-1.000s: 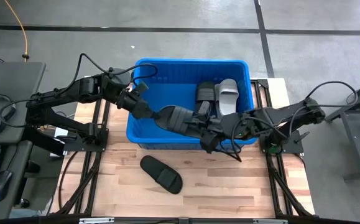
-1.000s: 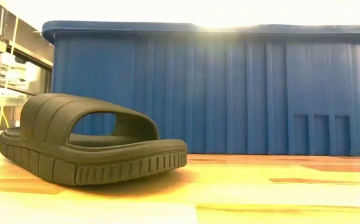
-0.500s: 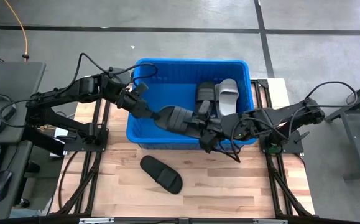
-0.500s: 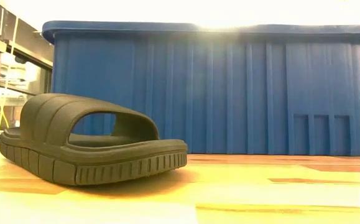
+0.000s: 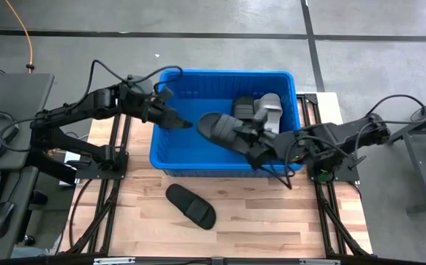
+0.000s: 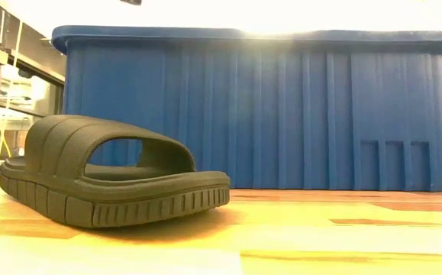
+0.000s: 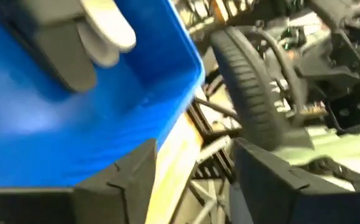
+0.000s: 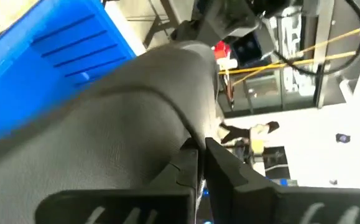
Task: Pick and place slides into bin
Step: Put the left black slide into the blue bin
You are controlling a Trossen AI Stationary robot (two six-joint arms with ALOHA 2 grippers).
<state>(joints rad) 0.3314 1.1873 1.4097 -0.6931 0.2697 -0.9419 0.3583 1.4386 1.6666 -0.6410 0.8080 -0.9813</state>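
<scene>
My right gripper [image 5: 260, 152] is shut on a black slide [image 5: 223, 129] that hangs in the air over the blue bin [image 5: 170, 151]. My left gripper [image 5: 182, 124] stands open over the bin's left part, a short way left of that slide and apart from it. A second black slide [image 5: 243, 108] and a light grey slide [image 5: 270, 110] lie in the bin at its far right. A third black slide [image 5: 190, 205] rests sole down on the wooden table in front of the bin, also seen close up in the low view [image 6: 106, 172]. My right gripper pinches the black slide by its far long side between its two fingers. The fingers come almost level from the table's near right. The slide reaches away from the fingers toward the left, lifted clear above the bin's inside.
The bin's near wall [image 6: 259, 107] stands just behind the slide on the table. Bare wooden table [image 5: 271, 213] lies to the right of that slide. Metal frames flank the table on both sides.
My left gripper has let go of the black slide and moved a little toward the far edge. My right gripper has gone up and toward the far edge with the slide, which is still over the bin's inside.
</scene>
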